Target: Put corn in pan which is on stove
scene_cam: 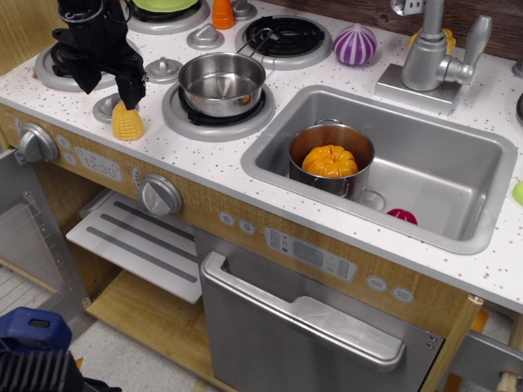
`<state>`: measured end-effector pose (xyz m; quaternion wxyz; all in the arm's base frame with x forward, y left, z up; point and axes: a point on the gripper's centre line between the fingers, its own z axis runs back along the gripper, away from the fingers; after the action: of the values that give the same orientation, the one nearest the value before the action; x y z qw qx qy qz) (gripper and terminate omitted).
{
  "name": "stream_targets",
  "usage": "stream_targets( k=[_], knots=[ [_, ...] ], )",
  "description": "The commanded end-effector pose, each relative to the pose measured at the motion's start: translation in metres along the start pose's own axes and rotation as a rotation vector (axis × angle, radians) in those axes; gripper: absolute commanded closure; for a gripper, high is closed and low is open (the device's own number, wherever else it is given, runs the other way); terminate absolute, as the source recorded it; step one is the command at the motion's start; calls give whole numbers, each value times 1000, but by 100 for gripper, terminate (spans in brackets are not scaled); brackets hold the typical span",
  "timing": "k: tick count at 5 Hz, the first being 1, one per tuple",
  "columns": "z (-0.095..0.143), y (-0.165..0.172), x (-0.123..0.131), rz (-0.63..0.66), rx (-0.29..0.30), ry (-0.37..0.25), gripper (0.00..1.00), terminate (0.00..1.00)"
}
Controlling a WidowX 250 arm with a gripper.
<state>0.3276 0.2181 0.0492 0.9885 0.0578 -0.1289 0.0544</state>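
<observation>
The corn (127, 122) is a small yellow cob standing upright on the white speckled stove (78, 122), near its front left edge. The pan (221, 83) is a shiny shallow steel saucepan on the front burner, to the right of the corn, and looks empty; its wire handle points back right. My black gripper (108, 88) hangs over the left of the stove with its fingers spread. Its right finger (131, 88) is directly above the corn's tip and seems to touch it. The corn is not between the fingers.
A grey sink (458, 175) on the right holds a deeper steel pot (356, 174) with an orange pumpkin toy (329, 161), and a red toy (401, 216). A purple striped toy (355, 44), an orange carrot toy (222, 12) and a faucet (426, 53) stand at the back.
</observation>
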Motion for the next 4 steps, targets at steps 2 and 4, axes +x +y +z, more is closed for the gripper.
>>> stream_targets(
  k=[2,4],
  knots=[
    [-1,-4,4,-10,-16,-11,0,0],
    [-11,-8,3,-10,-57,-22,0,0]
  ],
)
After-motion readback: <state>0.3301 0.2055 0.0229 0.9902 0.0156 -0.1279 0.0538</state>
